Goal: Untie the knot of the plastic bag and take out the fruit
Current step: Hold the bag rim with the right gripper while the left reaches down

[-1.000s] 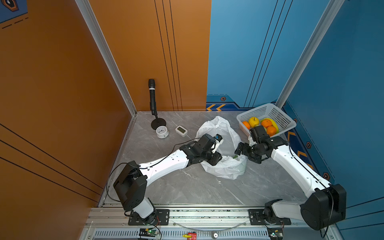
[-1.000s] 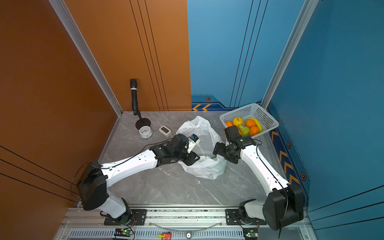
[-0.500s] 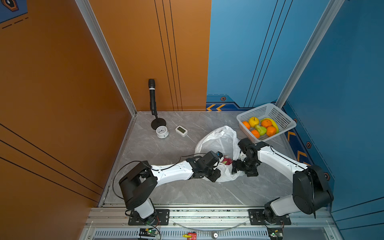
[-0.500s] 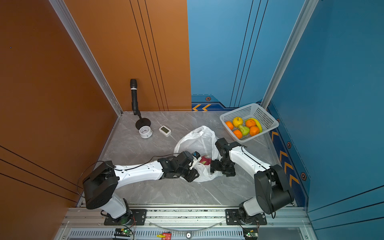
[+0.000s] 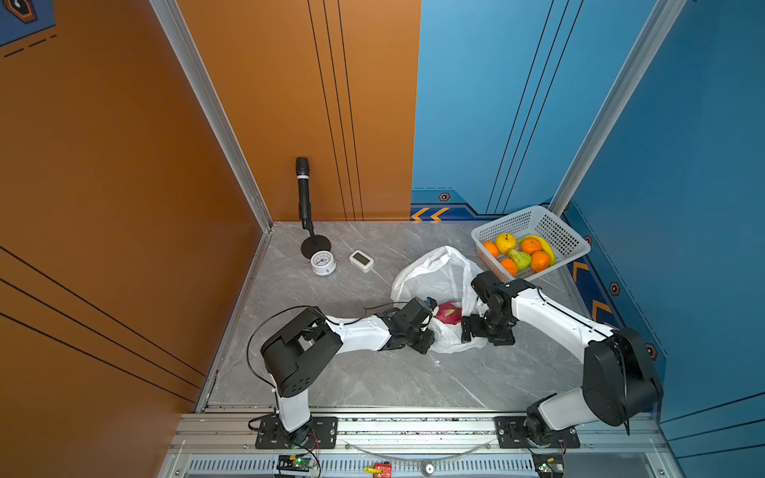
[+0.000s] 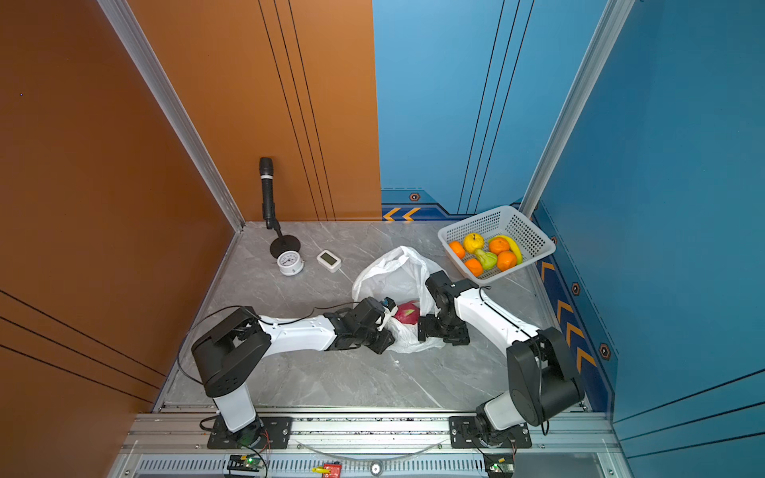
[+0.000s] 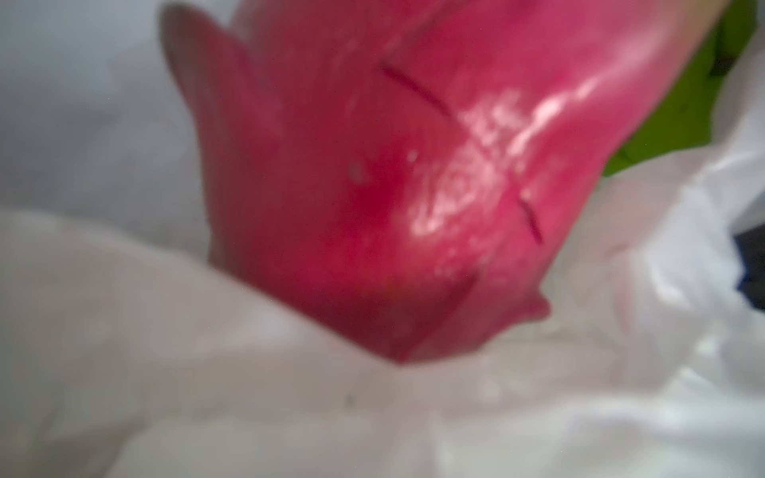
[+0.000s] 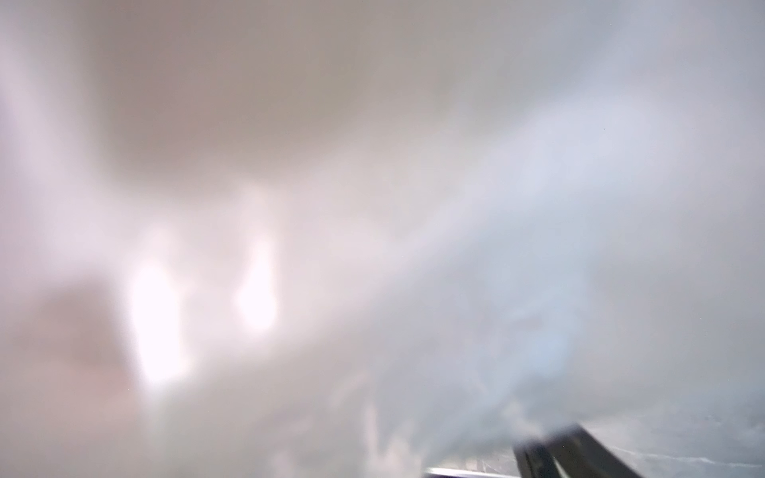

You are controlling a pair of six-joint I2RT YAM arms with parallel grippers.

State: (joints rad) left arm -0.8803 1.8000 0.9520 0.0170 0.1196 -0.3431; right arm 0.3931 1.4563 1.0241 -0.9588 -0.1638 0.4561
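A crumpled white plastic bag (image 5: 430, 269) lies open on the grey floor, with no knot showing. Two robot arms meet at its near end. The right claw (image 5: 482, 333) stands wide apart against the bag's side. The left claw (image 5: 428, 337) is half buried in plastic, so I cannot tell its state. A pink dragon fruit (image 5: 449, 312) sits between them, just ahead of the left claw, likely its pick.

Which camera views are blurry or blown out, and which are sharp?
Both top views: sharp, evenly lit. Left wrist view: out of focus, glare on the dragon fruit. Right wrist view: nearly all blur, plastic bag close to the lens, two blown-out spots.
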